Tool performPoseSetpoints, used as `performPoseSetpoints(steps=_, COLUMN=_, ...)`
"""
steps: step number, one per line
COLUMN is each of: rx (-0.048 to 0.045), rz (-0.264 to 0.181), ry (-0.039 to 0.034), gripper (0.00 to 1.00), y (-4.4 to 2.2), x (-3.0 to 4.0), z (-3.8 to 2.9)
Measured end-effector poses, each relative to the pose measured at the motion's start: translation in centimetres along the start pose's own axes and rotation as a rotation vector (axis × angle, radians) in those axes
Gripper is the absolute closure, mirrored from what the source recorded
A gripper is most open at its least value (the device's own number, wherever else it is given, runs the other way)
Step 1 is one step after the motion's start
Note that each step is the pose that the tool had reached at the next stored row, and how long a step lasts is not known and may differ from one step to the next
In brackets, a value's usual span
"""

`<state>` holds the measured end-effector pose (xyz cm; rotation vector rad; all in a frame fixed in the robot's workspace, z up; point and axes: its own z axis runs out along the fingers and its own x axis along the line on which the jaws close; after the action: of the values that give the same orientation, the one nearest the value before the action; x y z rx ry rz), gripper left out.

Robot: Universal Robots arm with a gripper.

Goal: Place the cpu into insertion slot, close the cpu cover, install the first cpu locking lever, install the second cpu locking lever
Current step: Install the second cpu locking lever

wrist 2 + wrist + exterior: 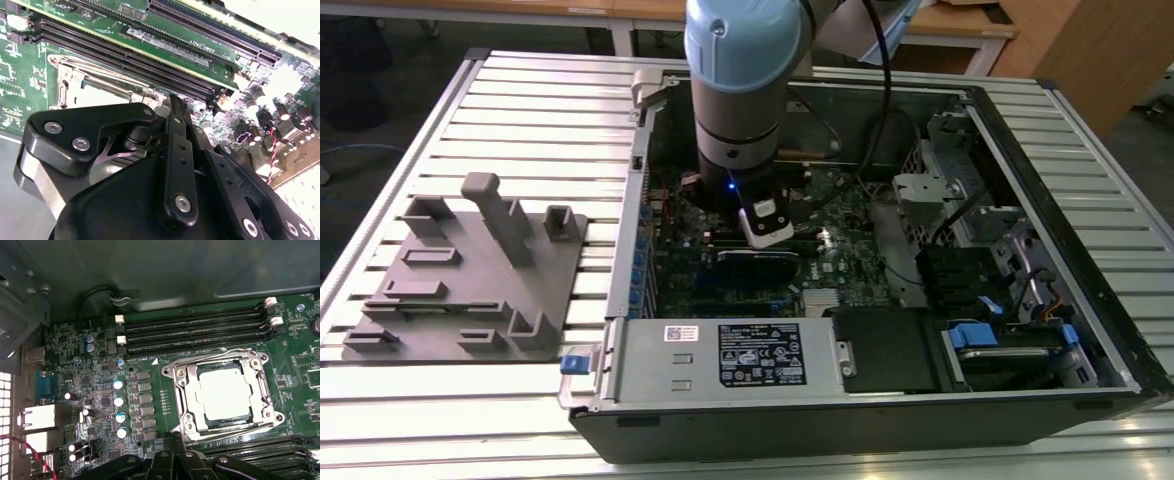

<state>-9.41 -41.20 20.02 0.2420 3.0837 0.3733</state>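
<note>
Hovering low over the green motherboard, gripper; fingers closed. Just beyond the fingertips, cpu seated in the insertion slot, cpu cover down around it. Probably lever work now: best approached slowly, square to the cover's edge, clear of the memory slots beyond.

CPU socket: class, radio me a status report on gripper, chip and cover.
Gripper beside the socket, fingers closed. CPU seated in the insertion slot, CPU cover down around it. Nothing lying across the socket.
</note>
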Motion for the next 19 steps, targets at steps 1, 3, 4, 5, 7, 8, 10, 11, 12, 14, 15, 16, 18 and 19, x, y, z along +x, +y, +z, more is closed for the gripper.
performPoseSetpoints(steps=1, rx=-0.0001, rz=0.0, ry=0.0, gripper=0.9, y=0.01, x=0.0, z=-0.05)
performPoseSetpoints(steps=3, rx=-0.0001, rz=0.0, ry=0.0, gripper=0.9, y=0.04, x=0.0, z=-0.17)
performPoseSetpoints(steps=4, rx=-0.0001, rz=0.0, ry=0.0, gripper=0.9, y=0.06, x=0.0, z=-0.26)
performPoseSetpoints(steps=5, rx=0.0, rz=0.0, ry=0.0, gripper=0.9, y=0.1, x=0.0, z=-0.39)
performPoseSetpoints(steps=7, rx=-0.0001, rz=0.0, ry=-0.0001, gripper=0.9, y=0.17, x=-0.01, z=-0.69)
performPoseSetpoints(steps=8, rx=-0.0002, rz=0.0, ry=-0.0001, gripper=0.9, y=0.21, x=-0.01, z=-0.82)
performPoseSetpoints(steps=10, rx=-0.0001, rz=0.0, ry=0.0, gripper=0.9, y=0.28, x=-0.01, z=-1.14)
performPoseSetpoints(steps=11, rx=0.0, rz=0.0, ry=0.0, gripper=0.9, y=0.32, x=-0.01, z=-1.28)
performPoseSetpoints(steps=12, rx=-0.0001, rz=0.0, ry=0.0, gripper=0.9, y=0.35, x=-0.01, z=-1.4)
performPoseSetpoints(steps=14, rx=-0.0003, rz=0.0, ry=-0.0001, gripper=0.9, y=0.36, x=-0.02, z=-1.46)
performPoseSetpoints(steps=15, rx=-0.0005, rz=0.0, ry=-0.0002, gripper=0.9, y=0.37, x=-0.02, z=-1.46)
performPoseSetpoints(steps=16, rx=-0.0003, rz=0.0, ry=-0.0001, gripper=0.9, y=0.37, x=-0.02, z=-1.47)
performPoseSetpoints(steps=18, rx=-0.0001, rz=0.0, ry=-0.0001, gripper=0.9, y=0.37, x=-0.02, z=-1.49)
performPoseSetpoints(steps=19, rx=-0.0001, rz=0.0, ry=0.0, gripper=0.9, y=0.37, x=-0.02, z=-1.5)
